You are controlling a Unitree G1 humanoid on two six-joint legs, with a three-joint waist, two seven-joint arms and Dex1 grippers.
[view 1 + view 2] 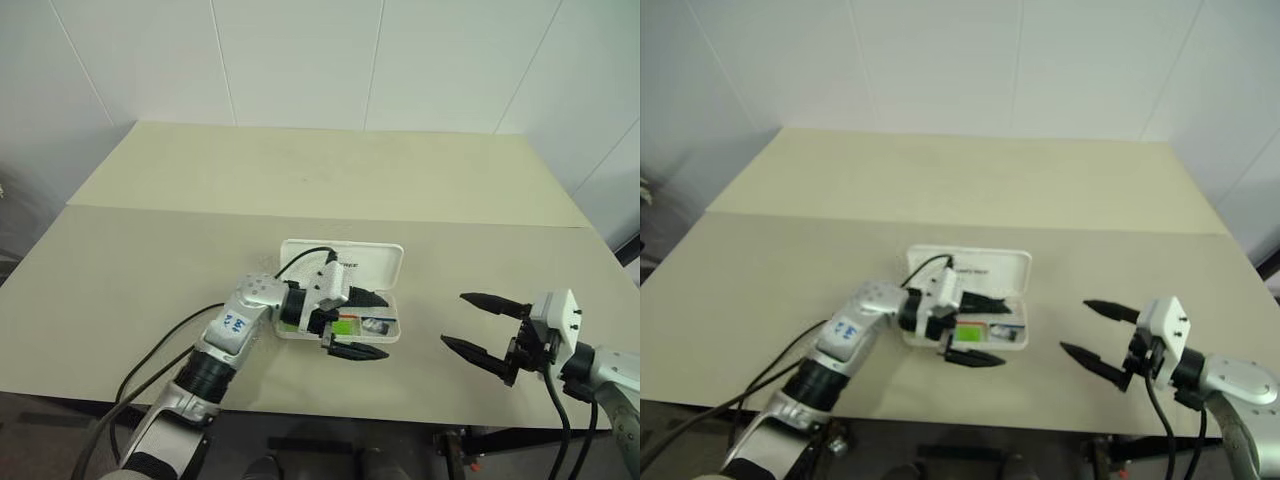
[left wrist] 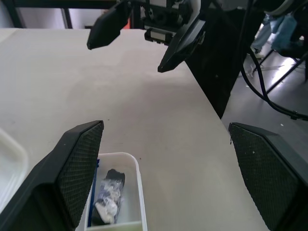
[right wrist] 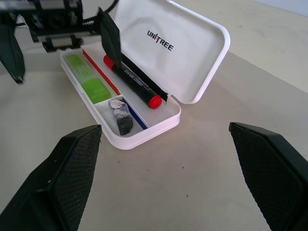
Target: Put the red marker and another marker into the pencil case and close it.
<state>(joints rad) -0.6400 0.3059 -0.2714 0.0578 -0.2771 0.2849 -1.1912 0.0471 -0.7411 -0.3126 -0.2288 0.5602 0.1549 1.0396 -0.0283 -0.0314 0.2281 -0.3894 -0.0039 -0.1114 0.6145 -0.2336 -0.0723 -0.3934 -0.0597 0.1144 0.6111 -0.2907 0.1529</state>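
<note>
1. The pencil case (image 3: 163,72) lies open on the table (image 1: 150,270), its lid (image 3: 178,45) swung up on the far long edge. You can see both markers already inside: the red marker (image 3: 132,82) lies in the long rear compartment, beside the hinge, and the green highlighter (image 3: 86,79) lies in the front compartment.
2. A small dark clip-like item (image 3: 120,118) occupies the short end compartment.
3. Your left gripper (image 1: 355,325) hangs over the case's near edge with its fingers spread wide and nothing between them; one finger is above the tray, the other just off the front rim.
4. Your right gripper (image 1: 480,330) hovers well apart from the case, to its right, fingers also spread and empty, pointing toward the case.
5. The case's long axis runs across your view, left to right; the hinge lies on the far side. Judged from this, loading looks complete and closing remains: the lid must swing toward you. The left gripper is the nearer one.
</note>
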